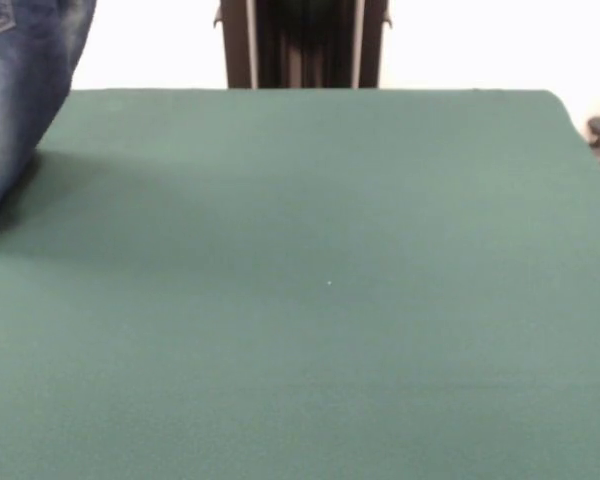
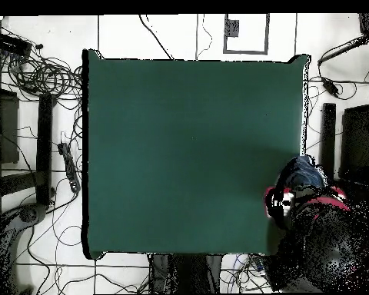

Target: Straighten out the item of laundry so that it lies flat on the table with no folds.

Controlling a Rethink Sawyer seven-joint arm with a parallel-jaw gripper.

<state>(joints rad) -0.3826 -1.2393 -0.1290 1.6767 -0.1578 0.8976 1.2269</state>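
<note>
While the jeans (image 1: 20,90) hang in the air at the table's edge, the step in hand reads as carrying: the garment is lifted, not yet laid out.

Item 1, the jeans. Blue denim with a faded whitish patch, seen in the front view at the upper left corner, draped downward, the lowest part meeting or almost meeting the table (image 1: 310,300) near its left edge. Contact cannot be confirmed. In the overhead view the same denim (image 2: 301,173) shows as a small blue bunch at the right edge of the green top, toward the robot's side.

Item 2, the arm (image 2: 326,207). Red and black, seen only from overhead, directly beside and partly over the denim. The jaws are closed, clamped on cloth. Judging by the hanging cloth, the jaws hold it from above, with the garment below them.

Item 3, the table. Dark green top, no cloth spread on it.

Progress: early; 0 parts of the garment lie flat.

Next move, as a judgement: bring the garment inward over the middle of the top, lower it so the free end lands first, then draw it out along the surface so both legs lie without folds. Risk: release at the edge would let it bunch or slide off.
</note>
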